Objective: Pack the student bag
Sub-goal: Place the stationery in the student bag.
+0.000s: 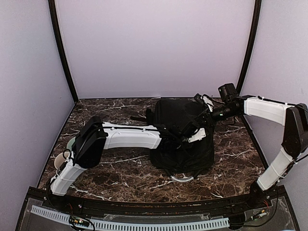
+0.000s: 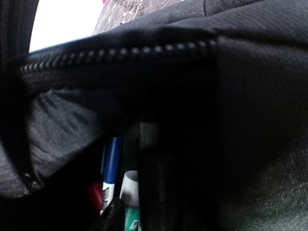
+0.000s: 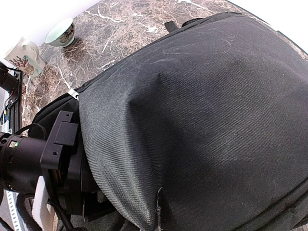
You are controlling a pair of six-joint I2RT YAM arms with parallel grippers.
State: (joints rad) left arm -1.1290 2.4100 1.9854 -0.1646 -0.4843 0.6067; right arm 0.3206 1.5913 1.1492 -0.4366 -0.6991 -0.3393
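Student bag [image 1: 183, 156]: a black backpack of coarse woven cloth, rounded and slack, lying in the middle of the dark, white-veined marble surface [image 1: 115, 173].

At far left stand a white mug [image 1: 60, 162] and a pale green bowl [image 1: 71, 143], well apart from the bag. The left arm [image 1: 130, 136] reaches under the flap. The left end effector is hidden inside, so whether it is open or closed cannot be told. Its camera shows a zipper [image 2: 120, 53] of small rounded teeth. Below that are a blue pen [image 2: 111, 161], a white-capped marker [image 2: 130, 192] and something red [image 2: 94, 196].

At right, the right end effector [image 1: 207, 111] meets the bag's upper edge; its grip cannot be made out against the black cloth.

The step is judged to be loading. The flap should be held high and the insertion kept clear of the zipper teeth, because soft cloth sags and snags.
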